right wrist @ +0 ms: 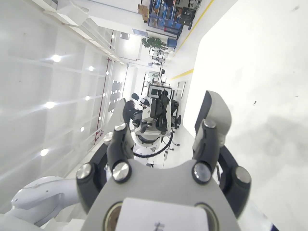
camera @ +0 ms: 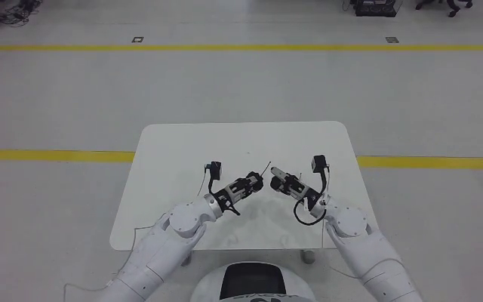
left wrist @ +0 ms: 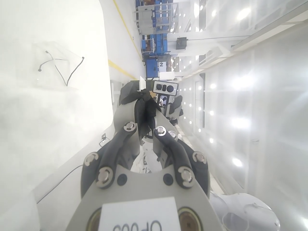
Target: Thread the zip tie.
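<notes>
Top view first: the white table (camera: 189,151) fills the middle of the frame. Both arms come up from the bottom edge, with their claws almost nose to nose just below centre. The left gripper (camera: 254,183) is clamped tight on the zip tie (camera: 265,167). The tie pokes out as a thin black line toward the upper right. It ends near the right gripper (camera: 278,177), and as far as I can make out they're not touching.

Left wrist view: the left claw's fingers (left wrist: 128,92) are pinched together at centre frame on something dark, too murky to make out properly. The other arm's claw sits just behind them. In the upper left, a few thin dark strands (left wrist: 60,69) lie on the tabletop. No idea what they are.

Right wrist view: the right claw is spread wide, with nothing between its fingers (right wrist: 211,111). Through the gap at mid-frame you can see the left gripper (right wrist: 160,108). The tie (right wrist: 162,82) stands up out of it, with a small head at the top end.
</notes>
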Controlling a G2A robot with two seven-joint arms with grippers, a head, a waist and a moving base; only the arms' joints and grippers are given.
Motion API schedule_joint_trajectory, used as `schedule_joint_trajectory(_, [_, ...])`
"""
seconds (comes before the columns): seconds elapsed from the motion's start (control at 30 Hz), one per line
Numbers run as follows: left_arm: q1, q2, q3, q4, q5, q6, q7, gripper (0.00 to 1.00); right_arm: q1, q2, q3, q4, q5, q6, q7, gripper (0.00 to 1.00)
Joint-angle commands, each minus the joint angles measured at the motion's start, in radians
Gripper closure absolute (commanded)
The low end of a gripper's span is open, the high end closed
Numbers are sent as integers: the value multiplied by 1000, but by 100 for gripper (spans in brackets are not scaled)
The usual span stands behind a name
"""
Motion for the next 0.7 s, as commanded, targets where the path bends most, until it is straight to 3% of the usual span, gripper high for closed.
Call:
schedule_joint_trajectory(0.0, [-2,1,-1,0,5,2,1,100,0,0,-1,-1,-1,0,-8,0])
schedule_joint_trajectory(0.27, [-7,2,-6,15,4,5,-2,100,5,0,1,12,9,22,3,0])
schedule_joint_trajectory(0.5, [-16,31,-53,54,-4,-17,-245,100,55,21,48,92,80,43,272,0])
schedule_joint_trajectory(0.67, [-35,43,-60,88,-25,-11,-383,100,91,30,59,147,101,17,408,0])
